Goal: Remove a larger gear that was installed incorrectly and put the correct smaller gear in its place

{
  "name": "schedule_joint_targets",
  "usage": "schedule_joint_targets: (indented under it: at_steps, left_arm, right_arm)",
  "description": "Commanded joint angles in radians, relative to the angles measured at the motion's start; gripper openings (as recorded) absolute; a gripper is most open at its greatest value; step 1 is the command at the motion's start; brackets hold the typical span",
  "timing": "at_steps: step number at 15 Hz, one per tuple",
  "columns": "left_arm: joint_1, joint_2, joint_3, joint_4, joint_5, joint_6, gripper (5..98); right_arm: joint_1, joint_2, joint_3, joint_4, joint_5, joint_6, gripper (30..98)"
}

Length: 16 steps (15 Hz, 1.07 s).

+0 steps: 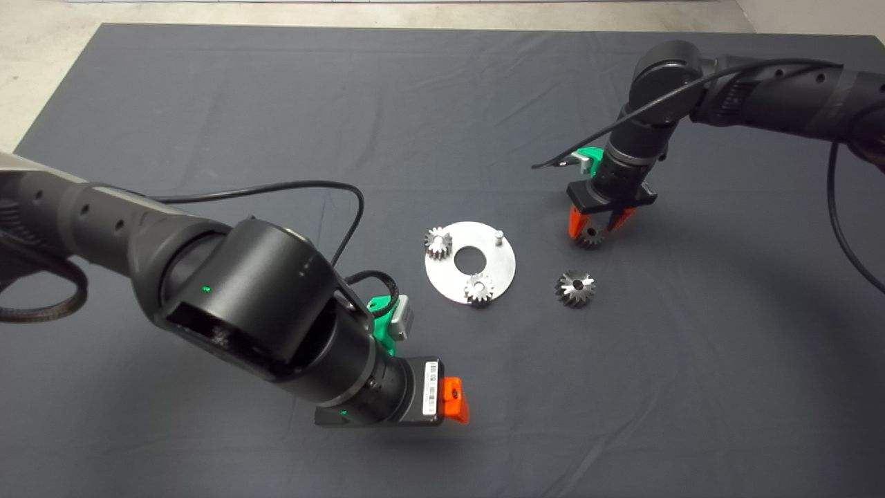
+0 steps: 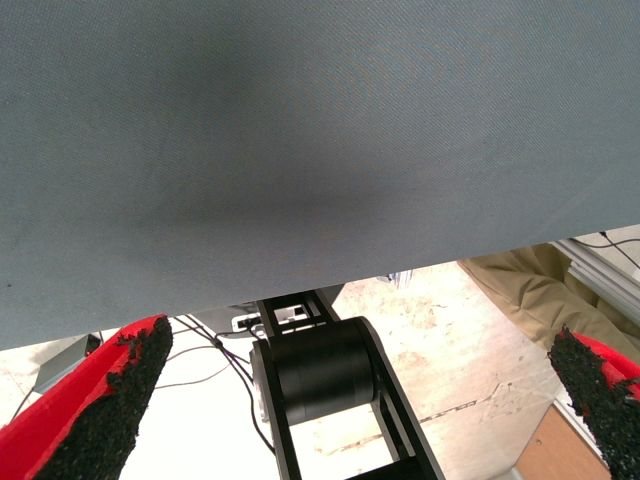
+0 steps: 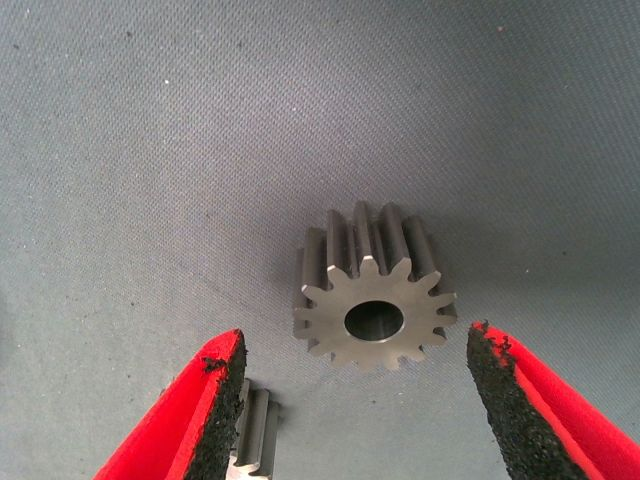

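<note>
Since your right hand [image 1: 599,223] hangs open and empty right over the small gear [image 1: 590,238], which lies flat on the bench between its fingers, go straight down, not sideways.

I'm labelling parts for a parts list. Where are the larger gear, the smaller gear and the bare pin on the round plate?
larger gear [image 1: 575,287]: head view, shiny face.
smaller gear [image 3: 374,318]: right wrist view, front face.
bare pin [image 1: 497,236]: head view, top.
</note>
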Motion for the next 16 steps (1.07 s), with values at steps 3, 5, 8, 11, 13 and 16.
schedule_joint_targets:
  at_steps: [3,5,8,11,13,16]
  left_arm:
    - [-0.015,-0.002,0.004,-0.009,0.000,0.000,97.9]
    - [-0.016,-0.005,0.011,-0.009,0.000,0.000,97.9]
    - [-0.016,-0.007,0.011,-0.009,0.000,0.000,97.9]
    - [-0.016,-0.005,0.011,-0.009,0.000,-0.001,97.9]
    - [-0.016,-0.005,0.012,-0.009,0.000,-0.001,97.9]
    - [-0.016,-0.007,0.013,-0.009,0.000,-0.001,97.9]
  right_arm:
    - [-0.006,0.016,-0.081,-0.029,-0.124,-0.023,59.1]
    - [-0.009,0.015,-0.078,-0.030,-0.126,-0.024,59.1]
    - [-0.011,0.017,-0.073,-0.032,-0.124,-0.024,59.1]
    - [-0.009,0.018,-0.068,-0.027,-0.124,-0.024,59.1]
    - [-0.008,0.022,-0.068,-0.027,-0.124,-0.024,59.1]
    - [-0.008,0.021,-0.070,-0.027,-0.124,-0.024,59.1]
